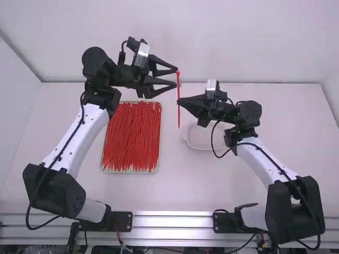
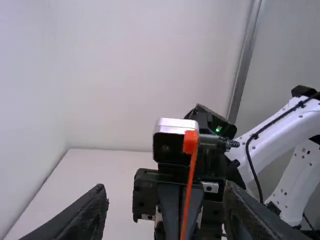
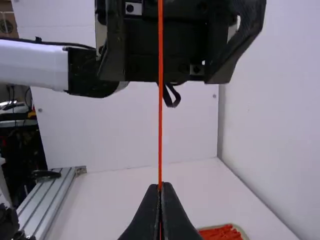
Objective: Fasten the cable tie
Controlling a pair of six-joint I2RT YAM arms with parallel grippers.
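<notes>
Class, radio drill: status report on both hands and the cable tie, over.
Right hand shut on cable tie, held upright. Left hand open around its top end. Tray of spare ties below, apart.

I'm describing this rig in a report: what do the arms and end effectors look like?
The left arm and right arm have white links, black joints and black cables. The left end effector and right end effector are black, two-fingered, each behind a silver camera box.

My right fingers (image 3: 149, 217) are hiding the lower stretch of the cable tie (image 3: 160, 125), its upper end is running off the right wrist view's edge, and my right arm (image 1: 257, 156) is covering part of the white tub (image 1: 195, 144).
</notes>
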